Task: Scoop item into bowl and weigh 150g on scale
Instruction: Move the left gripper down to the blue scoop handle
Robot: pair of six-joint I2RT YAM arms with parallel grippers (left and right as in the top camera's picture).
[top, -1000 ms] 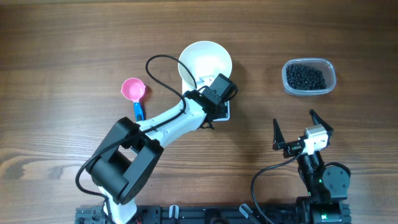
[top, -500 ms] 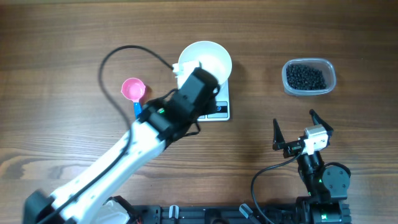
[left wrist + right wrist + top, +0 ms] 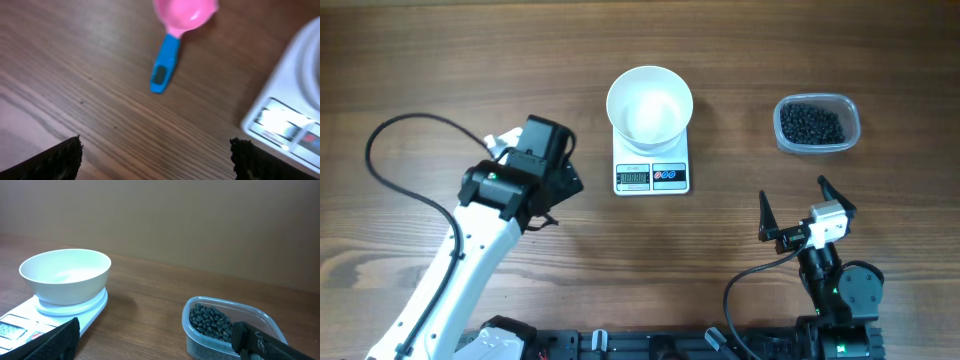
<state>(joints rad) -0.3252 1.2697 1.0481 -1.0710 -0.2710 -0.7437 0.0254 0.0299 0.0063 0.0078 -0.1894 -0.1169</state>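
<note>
Wood grain runs across the worktop (image 3: 410,60). Near its middle we see the bowl (image 3: 650,103) sitting on the scale (image 3: 652,177), white on white. The bowl covers the rear of the platform, and the grey display and buttons show at the front. The inside of the bowl shows plain white from above and from the right wrist.

The item (image 3: 810,122), a heap of small black pieces, lies in a clear container (image 3: 853,138) to the right of the scale and well apart from it.

The right end effector (image 3: 798,208) sits near the front edge of the worktop, in front of the container. Its fingers are spread wide with nothing between them. From its own camera the dark fingertips frame the lower corners, with the bowl and scale on the left and the container on the right.

The left arm (image 3: 470,240) reaches over the worktop to the left of the scale, and from above its wrist housing hides the fingers. Its own blurred view shows the left end effector (image 3: 157,157) gaping wide over bare wood, gripping nothing. A pink scoop (image 3: 172,35) with a blue handle lies on the wood ahead of it, clear of both fingertips and near the scale's corner.
</note>
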